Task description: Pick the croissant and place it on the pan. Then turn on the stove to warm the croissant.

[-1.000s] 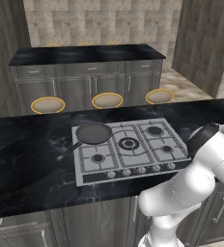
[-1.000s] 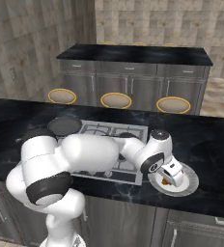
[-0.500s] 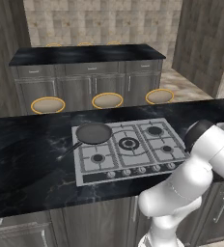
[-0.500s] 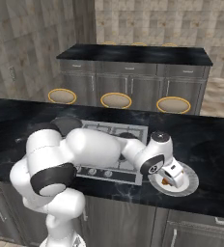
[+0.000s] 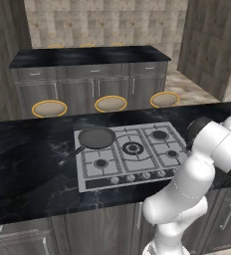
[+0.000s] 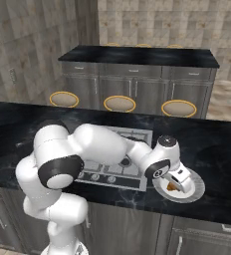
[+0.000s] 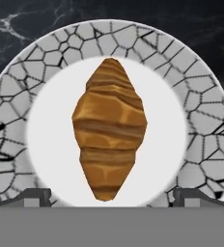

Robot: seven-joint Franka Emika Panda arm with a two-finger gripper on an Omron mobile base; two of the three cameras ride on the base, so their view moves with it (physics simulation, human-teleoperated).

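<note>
The croissant [image 7: 109, 129] is found lying at the centre of a white plate [image 7: 201, 120] with a cracked-mosaic rim, on the dark counter [image 6: 222, 149] to the right of the stove [image 5: 132, 154]. It is golden-brown, ridged across its width, thickest at the middle and tapered to both ends. The gripper [image 6: 179, 180] is held directly above it, jaws spread wide, with one fingertip [image 7: 36, 197] showing on each side of the pastry and nothing pinched; this placement is judged to prepare a grasp across the thick middle. The pan [image 5: 95, 138] is seen on the rear left burner, well apart from the plate, its handle pointing out over the counter. No flame is visible.
</note>
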